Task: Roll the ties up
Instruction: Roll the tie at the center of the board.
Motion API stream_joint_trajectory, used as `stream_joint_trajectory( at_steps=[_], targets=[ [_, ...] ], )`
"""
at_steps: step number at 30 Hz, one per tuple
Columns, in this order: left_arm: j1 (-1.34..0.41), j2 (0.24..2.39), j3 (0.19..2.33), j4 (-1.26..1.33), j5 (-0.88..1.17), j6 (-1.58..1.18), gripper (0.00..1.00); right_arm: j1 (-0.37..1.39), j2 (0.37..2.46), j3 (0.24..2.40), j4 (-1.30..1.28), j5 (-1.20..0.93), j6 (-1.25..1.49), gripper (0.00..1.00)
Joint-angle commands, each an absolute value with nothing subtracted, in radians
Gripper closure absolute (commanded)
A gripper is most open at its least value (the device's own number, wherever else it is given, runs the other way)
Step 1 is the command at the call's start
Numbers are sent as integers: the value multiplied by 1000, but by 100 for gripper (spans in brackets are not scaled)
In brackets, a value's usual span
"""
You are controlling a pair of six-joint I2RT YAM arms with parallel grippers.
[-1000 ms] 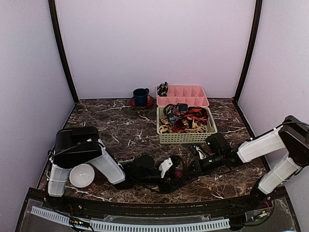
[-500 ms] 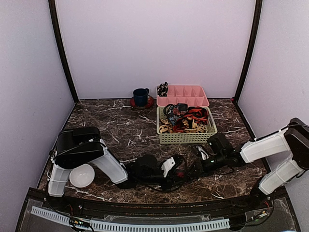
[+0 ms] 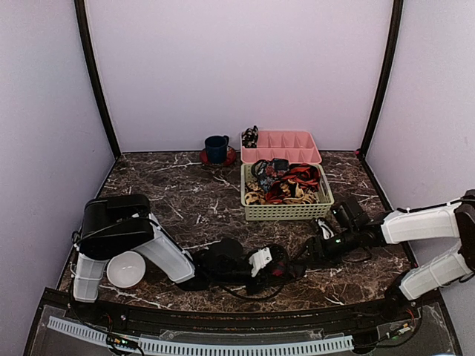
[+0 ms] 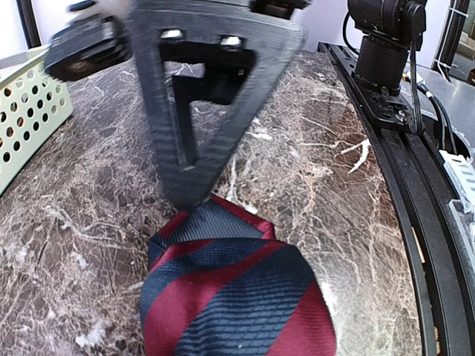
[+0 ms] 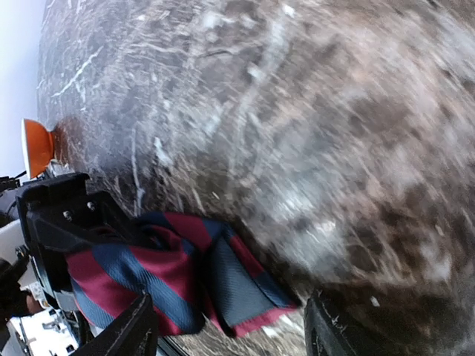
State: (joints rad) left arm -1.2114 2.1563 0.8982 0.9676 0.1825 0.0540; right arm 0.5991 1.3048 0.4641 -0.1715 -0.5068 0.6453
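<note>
Left hand point(image 3: 273, 262) pinches tie point(image 4: 230, 297) at front edge; right hand point(image 3: 312, 251) open, empty. Rolling step, likely; next needs right regrasp.

Left of the basket point(image 3: 287, 213), open tabletop point(image 3: 185, 193) is left. Behind it, passage is blocked by a tray point(image 3: 282, 146) and mug point(image 3: 217, 148); in front, room is taken by the tie point(image 4: 230, 297).

Pale lilac walls point(image 3: 237, 67), black corner posts point(image 3: 93, 74), brown marbled tabletop point(image 3: 185, 200)

A striped tie point(image 5: 171, 274) (red, navy) lies bunched on the table point(image 5: 297, 111).
</note>
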Motion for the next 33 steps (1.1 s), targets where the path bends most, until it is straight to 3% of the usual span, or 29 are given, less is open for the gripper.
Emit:
stream_joint_trajectory(
  at_steps=[1, 10, 24, 27, 33],
  targets=[
    [-1216, 2177, 870, 733, 159, 100, 88, 598, 1413, 456, -144, -547, 620, 30],
    [-1216, 2177, 862, 738, 153, 104, 88, 656, 1395, 376, 202, -800, 766, 36],
    [-1215, 2178, 863, 737, 157, 109, 88, 726, 1445, 450, 202, -761, 742, 30],
    [-1215, 2178, 864, 734, 157, 110, 88, 737, 1441, 464, 168, -739, 728, 38],
    [-1215, 2178, 858, 740, 159, 117, 88, 738, 1434, 461, 106, -697, 706, 72]
  ],
)
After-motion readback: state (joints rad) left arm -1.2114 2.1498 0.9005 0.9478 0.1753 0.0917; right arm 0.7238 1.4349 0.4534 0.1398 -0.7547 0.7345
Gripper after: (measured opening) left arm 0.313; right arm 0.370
